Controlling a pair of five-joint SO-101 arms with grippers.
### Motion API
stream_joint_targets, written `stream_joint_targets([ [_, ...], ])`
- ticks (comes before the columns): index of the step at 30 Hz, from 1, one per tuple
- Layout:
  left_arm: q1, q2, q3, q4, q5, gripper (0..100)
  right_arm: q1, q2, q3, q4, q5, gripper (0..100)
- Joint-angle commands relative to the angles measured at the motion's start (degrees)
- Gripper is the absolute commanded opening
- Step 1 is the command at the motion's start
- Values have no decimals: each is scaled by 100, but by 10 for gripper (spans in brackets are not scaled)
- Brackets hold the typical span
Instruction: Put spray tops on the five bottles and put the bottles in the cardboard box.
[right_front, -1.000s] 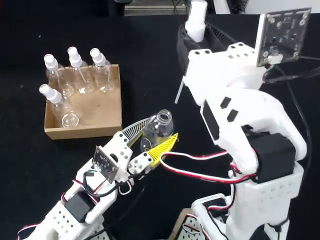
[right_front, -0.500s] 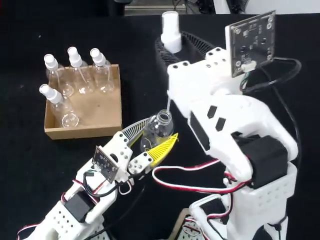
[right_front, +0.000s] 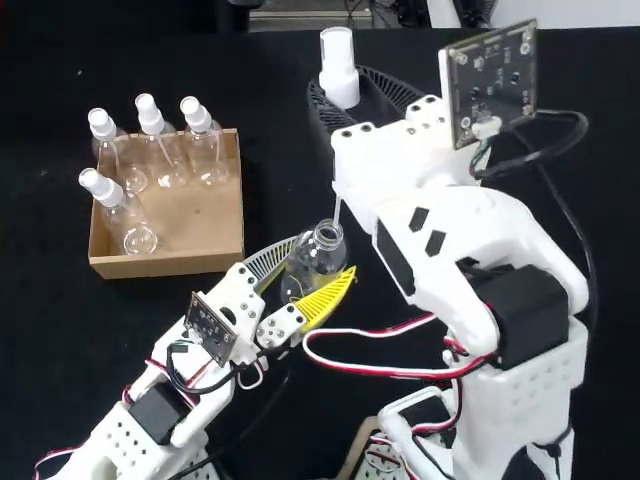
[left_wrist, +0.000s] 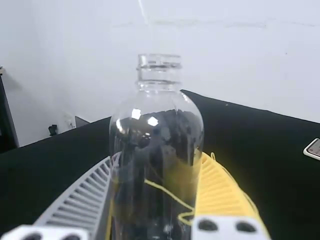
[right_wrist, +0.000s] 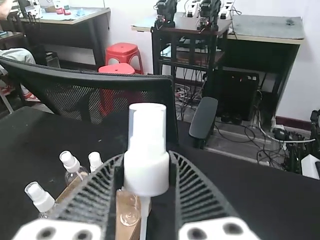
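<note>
My left gripper (right_front: 312, 279) holds a clear open-necked bottle (right_front: 318, 256) upright between its grey and yellow fingers; in the left wrist view the bottle (left_wrist: 156, 150) stands between them with its threaded neck bare. My right gripper (right_front: 345, 95) is shut on a white spray top (right_front: 339, 66), held high behind the bottle, its thin dip tube (right_front: 337, 212) hanging down to just above the bottle's mouth. The right wrist view shows the spray top (right_wrist: 146, 160) clamped between black ribbed fingers. The cardboard box (right_front: 232, 200) at the left holds several capped bottles (right_front: 152, 140).
The black table carries the box near its left side, with open space between box and held bottle. The bulky white right arm (right_front: 470, 270) fills the table's right half. A mesh chair (right_wrist: 85, 90) and desks stand in the room beyond.
The right arm has moved slightly left, carrying the spray top from close beside the held bottle, tube tip now over its mouth. The left arm and bottle stayed put.
</note>
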Motion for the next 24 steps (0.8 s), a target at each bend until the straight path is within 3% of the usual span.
stream_joint_targets([
  [1,-4,-88,127,-97,-26,30,-97,-119,13,-26,62,11],
  [7,-4,-88,127,-97,-26,30,-580,-145,145,-26,62,11],
  [19,40,-88,127,-88,9,30,-589,-163,541,-475,70,11],
  [24,-13,-97,127,-88,-35,30,-615,-163,558,-457,492,11],
])
